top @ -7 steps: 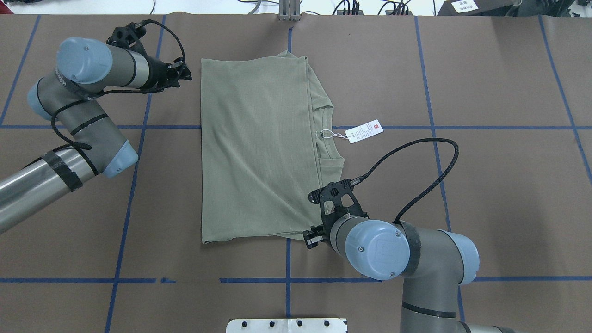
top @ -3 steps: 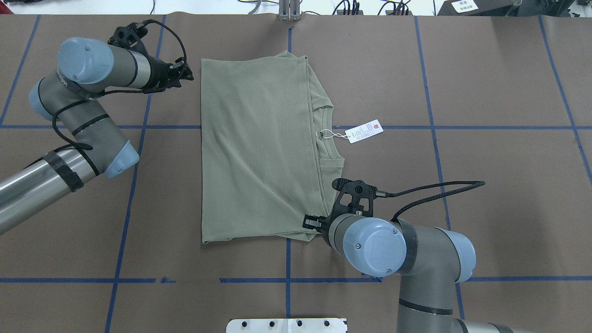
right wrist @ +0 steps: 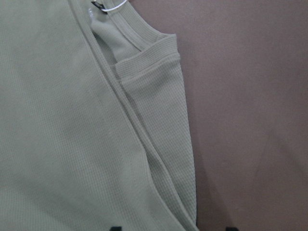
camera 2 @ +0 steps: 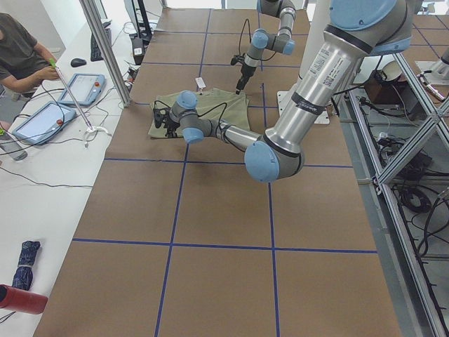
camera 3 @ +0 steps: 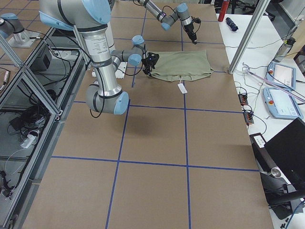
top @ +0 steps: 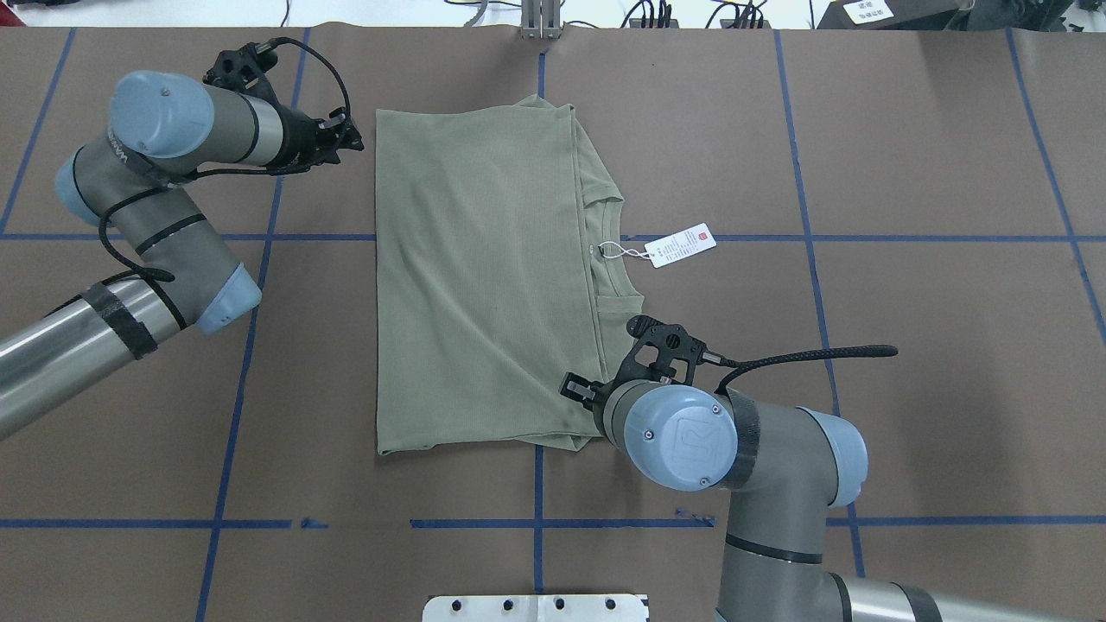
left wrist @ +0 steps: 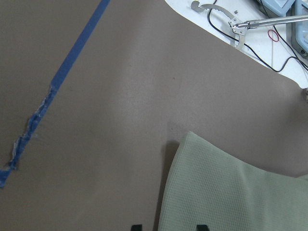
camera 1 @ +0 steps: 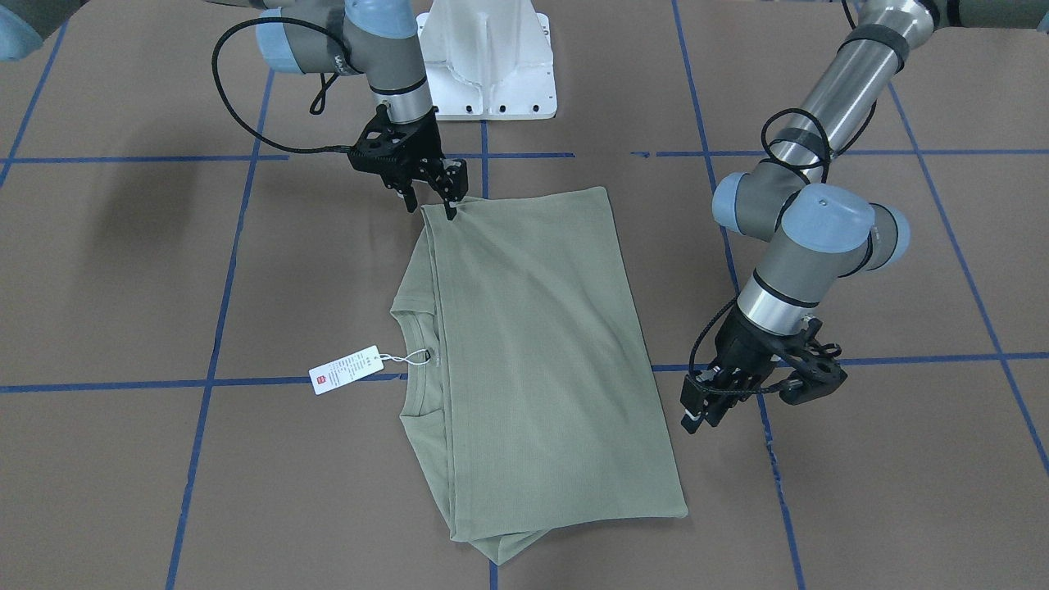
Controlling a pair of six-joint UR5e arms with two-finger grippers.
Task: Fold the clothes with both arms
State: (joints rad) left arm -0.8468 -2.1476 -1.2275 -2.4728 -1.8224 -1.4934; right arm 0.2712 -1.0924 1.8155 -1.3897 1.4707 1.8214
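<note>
Right tool [camera 1: 430, 203] edged over folded sage-green shirt [top: 475, 285] corner, fingers spread, left tool [camera 1: 697, 410] likewise spread

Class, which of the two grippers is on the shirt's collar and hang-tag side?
The right gripper, at a corner of the shirt on the side of the hang tag; the left gripper is by the opposite, plain edge.

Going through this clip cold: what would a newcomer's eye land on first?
The sage-green shirt lies folded into a rectangle in the middle of the brown table, with its white hang tag trailing off the collar side. The open right gripper sits at the shirt's near right corner, and the open left gripper is at its far left corner.
</note>
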